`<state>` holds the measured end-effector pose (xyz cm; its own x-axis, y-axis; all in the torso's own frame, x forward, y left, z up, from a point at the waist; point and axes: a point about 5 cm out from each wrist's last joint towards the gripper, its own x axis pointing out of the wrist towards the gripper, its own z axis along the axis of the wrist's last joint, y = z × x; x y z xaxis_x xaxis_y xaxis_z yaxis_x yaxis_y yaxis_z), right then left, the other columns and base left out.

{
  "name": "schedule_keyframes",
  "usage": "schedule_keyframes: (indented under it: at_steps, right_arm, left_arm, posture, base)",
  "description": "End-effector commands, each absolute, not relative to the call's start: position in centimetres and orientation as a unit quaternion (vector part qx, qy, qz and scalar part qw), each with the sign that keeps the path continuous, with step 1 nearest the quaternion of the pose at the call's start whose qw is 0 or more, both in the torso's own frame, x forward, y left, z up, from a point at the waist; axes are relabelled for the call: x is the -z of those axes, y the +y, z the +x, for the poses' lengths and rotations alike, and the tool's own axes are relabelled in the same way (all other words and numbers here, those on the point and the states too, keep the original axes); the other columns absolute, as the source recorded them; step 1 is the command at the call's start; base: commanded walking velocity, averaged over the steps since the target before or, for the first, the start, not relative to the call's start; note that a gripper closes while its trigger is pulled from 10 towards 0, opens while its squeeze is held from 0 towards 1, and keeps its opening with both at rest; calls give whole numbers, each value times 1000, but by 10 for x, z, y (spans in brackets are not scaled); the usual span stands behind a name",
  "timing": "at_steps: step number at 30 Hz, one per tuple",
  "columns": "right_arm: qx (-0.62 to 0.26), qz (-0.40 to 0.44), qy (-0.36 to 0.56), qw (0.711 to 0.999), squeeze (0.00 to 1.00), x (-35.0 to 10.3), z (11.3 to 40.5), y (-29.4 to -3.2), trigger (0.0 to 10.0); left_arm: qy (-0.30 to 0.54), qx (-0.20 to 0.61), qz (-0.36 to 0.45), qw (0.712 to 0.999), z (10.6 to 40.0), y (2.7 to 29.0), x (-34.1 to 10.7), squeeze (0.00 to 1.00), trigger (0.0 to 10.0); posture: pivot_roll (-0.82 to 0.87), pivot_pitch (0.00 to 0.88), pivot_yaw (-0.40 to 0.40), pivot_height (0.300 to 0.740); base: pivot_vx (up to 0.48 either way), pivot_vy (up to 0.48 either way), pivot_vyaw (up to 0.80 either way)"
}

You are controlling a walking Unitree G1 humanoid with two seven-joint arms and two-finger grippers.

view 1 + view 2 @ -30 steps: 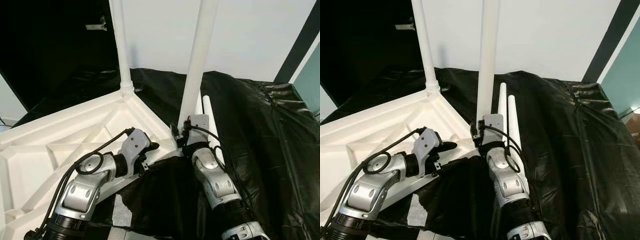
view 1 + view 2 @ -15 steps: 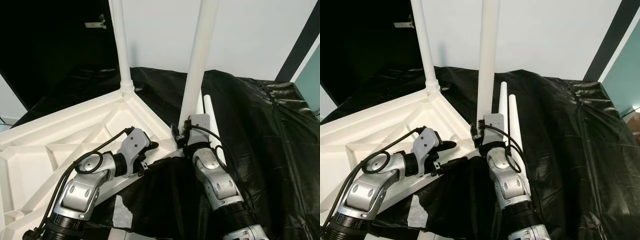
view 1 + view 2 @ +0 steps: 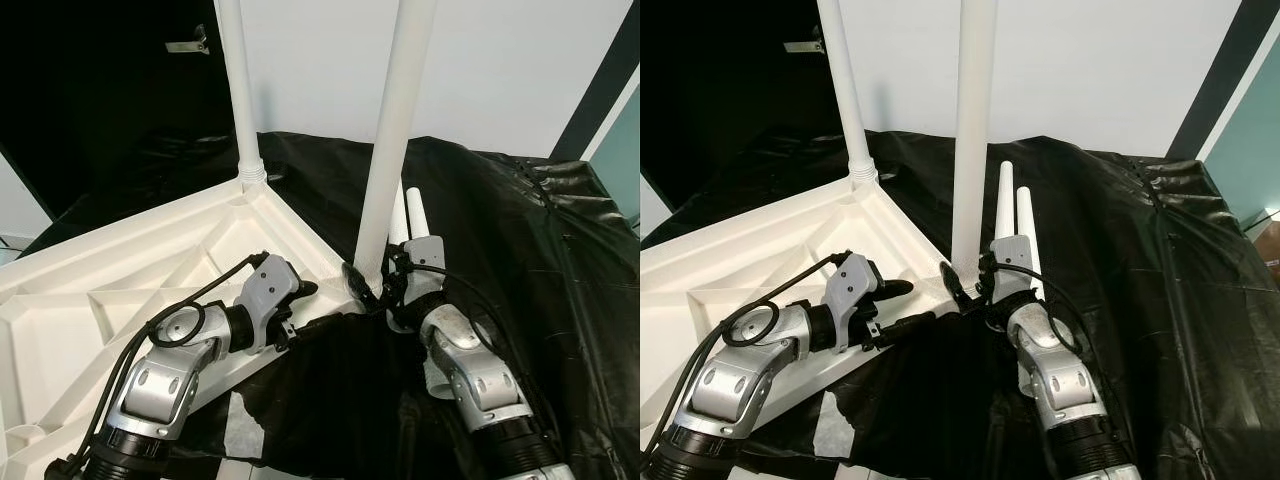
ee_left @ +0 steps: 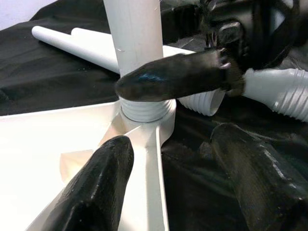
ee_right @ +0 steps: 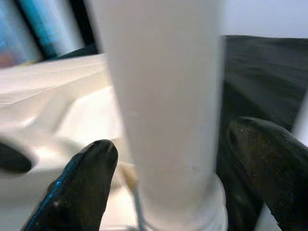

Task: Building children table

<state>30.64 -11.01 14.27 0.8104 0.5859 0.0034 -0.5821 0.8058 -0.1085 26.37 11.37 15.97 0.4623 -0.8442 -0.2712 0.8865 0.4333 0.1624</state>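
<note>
A leg [image 3: 388, 170] is being screwed into the tabletop [image 3: 130, 290] corner, straddled by the spread right gripper [image 5: 163, 183], which must next be closed and turned, the left gripper [image 4: 183, 178] being held spread on the rim

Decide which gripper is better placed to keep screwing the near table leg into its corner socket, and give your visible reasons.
Probably the right. The right gripper already has its open fingers on either side of the near leg, just above its threaded base. The left gripper sits low at the upturned tabletop edge, better suited to bracing.
</note>
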Motion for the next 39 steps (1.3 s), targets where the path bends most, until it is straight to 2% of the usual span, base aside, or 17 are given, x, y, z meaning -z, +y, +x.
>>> schedule_keyframes:
  at_steps: [1, 15, 17, 18, 20, 21, 39]
  right_arm:
    - [-348, -52, -35, 935, 0, -151, 312, -111, 10000]
    - [-488, -89, -1, 868, 0, -155, 337, -104, 10000]
    - [-488, -89, -1, 868, 0, -155, 337, -104, 10000]
    - [-506, -102, 10, 856, 0, -151, 341, -105, 9176]
    - [-511, -108, 14, 853, 0, -150, 342, -105, 9176]
    - [-514, -113, 17, 850, 0, -149, 344, -107, 0]
    - [-517, -91, 5, 851, 0, -143, 340, -113, 0]
  left_arm:
    - [74, 487, 144, 858, 268, 116, -160, 0, 10000]
    - [66, 474, 148, 866, 272, 120, -163, 0, 10000]
    - [66, 474, 148, 866, 272, 120, -163, 0, 10000]
    - [66, 471, 148, 867, 272, 121, -163, 0, 10000]
    - [65, 470, 149, 868, 272, 121, -163, 0, 10000]
    - [65, 467, 149, 869, 272, 121, -164, 0, 10000]
    - [67, 470, 150, 867, 271, 121, -165, 0, 10000]
  posture:
    - [22, 0, -19, 740]
    - [59, 0, -41, 740]
    - [59, 0, -41, 740]
    - [69, 0, -48, 740]
    - [69, 0, -48, 740]
    - [74, 0, -51, 740]
    - [58, 0, -34, 740]
  base:
    - [0, 0, 0]
    - [0, 0, 0]
    - [0, 0, 0]
    - [0, 0, 0]
    - [0, 0, 0]
    - [0, 0, 0]
    - [0, 0, 0]
